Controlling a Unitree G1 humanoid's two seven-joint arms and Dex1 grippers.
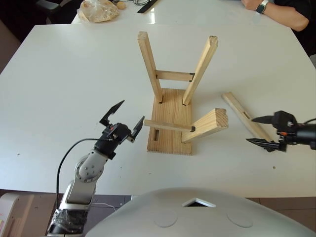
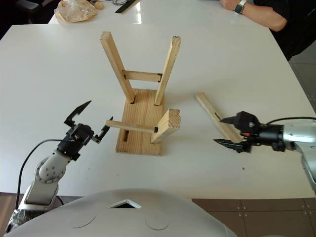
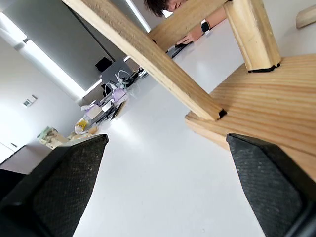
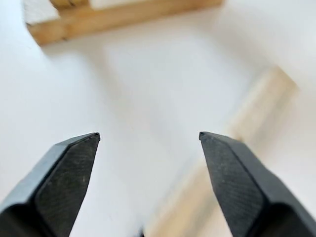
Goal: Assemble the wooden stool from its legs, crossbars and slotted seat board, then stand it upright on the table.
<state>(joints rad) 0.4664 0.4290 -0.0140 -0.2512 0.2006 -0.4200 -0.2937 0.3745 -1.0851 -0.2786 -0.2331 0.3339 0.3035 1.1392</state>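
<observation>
The slotted seat board (image 1: 170, 133) lies flat on the white table (image 1: 59, 74). Two legs (image 1: 149, 64) (image 1: 200, 61) stand upright in its far slots, joined by a crossbar (image 1: 174, 76). A third leg (image 1: 207, 125) leans in the near right slot, with a second crossbar (image 1: 165, 125) sticking out leftward from it. A loose leg (image 1: 244, 115) lies on the table to the right. My left gripper (image 1: 131, 118) is open just left of the board, near that crossbar's free end. My right gripper (image 1: 252, 130) is open beside the loose leg's near end.
A bag of bread (image 1: 98, 10) and a dark object (image 1: 146, 5) sit at the table's far edge. A person's arm with a watch (image 1: 269, 9) rests at the far right corner. The left half of the table offers free room.
</observation>
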